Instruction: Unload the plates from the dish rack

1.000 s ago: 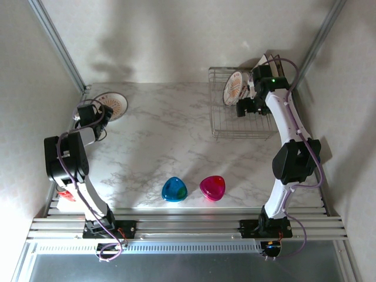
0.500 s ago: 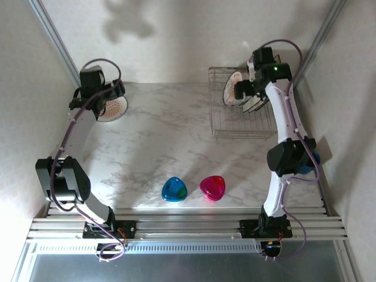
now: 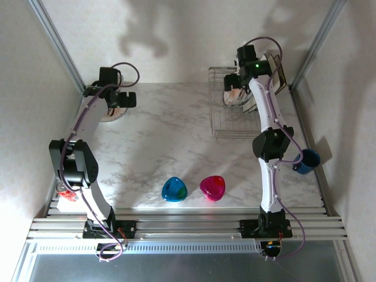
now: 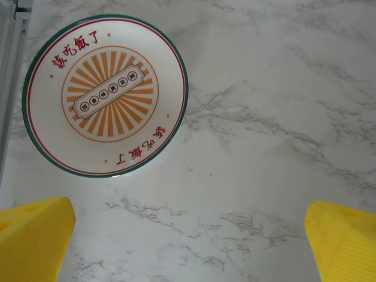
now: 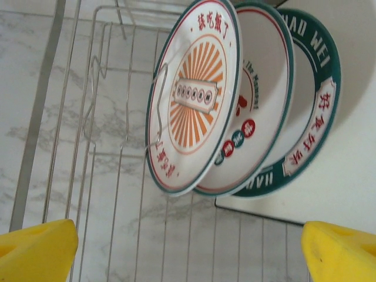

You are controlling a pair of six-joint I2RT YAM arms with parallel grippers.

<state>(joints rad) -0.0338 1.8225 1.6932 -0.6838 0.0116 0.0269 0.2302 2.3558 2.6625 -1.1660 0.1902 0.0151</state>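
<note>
the left gripper (image 4: 189, 241) hangs over the far left corner of the table (image 4: 282, 117), its yellow fingers (image 4: 32, 238) spread wide with nothing between them. just ahead of it one sunburst plate (image 4: 106, 94) lies flat and face up on the table, apart from the fingers, so that one looks unloaded. the right gripper (image 5: 188, 252) is likewise wide open and empty, poised over the dish rack (image 5: 124, 141) at the far right of the table. three round plates are left there, standing on edge and leaning on each other: a second sunburst plate (image 5: 194, 100) in front, a white plate with coloured dots (image 5: 264, 88) behind it, and a green-rimmed lettered plate (image 5: 314, 106) at the back. by this count one of four is out and three remain. no plate is gripped yet, and the front one seems the likeliest next pick.
</note>
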